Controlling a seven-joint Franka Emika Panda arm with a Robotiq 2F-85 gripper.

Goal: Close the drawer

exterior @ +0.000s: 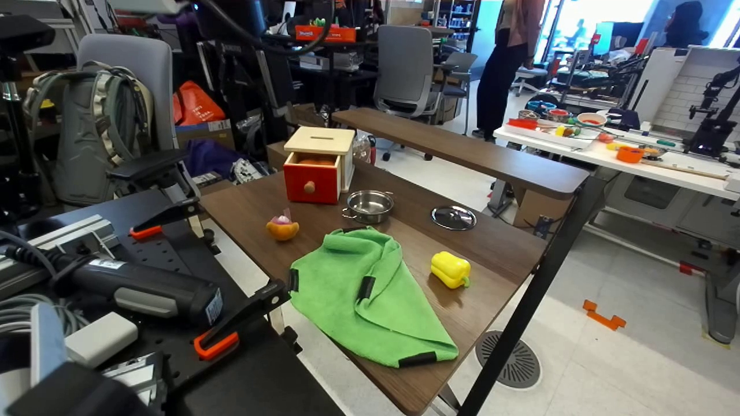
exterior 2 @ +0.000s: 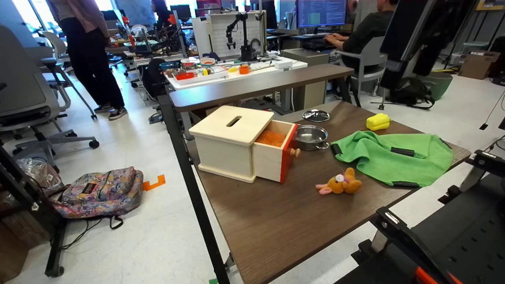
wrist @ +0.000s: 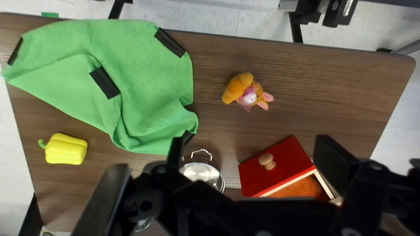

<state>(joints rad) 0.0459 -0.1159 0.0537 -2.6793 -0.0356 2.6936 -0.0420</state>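
Note:
The drawer, with a red front and a round wooden knob, sticks out of a pale wooden box. The drawer shows in both exterior views (exterior: 314,175) (exterior 2: 270,161) and the wrist view (wrist: 279,168). Something orange and fuzzy lies inside it. The box (exterior: 324,140) has a slotted lid; it also shows in an exterior view (exterior 2: 223,154), and the wrist view mostly hides it. My gripper (wrist: 252,154) is open and empty, its fingers wide apart. In the wrist view the drawer front lies between the fingers, apparently below them. I cannot make out the fingers in the exterior views.
A steel pot (exterior: 370,207) stands beside the drawer, with its lid (exterior: 454,218) farther off. A plush toy (exterior 2: 340,182) lies in front of the drawer. A green cloth (exterior: 370,294) and a yellow pepper (exterior: 451,269) lie on the table (exterior 2: 276,225). A raised shelf (exterior 2: 256,85) borders the table.

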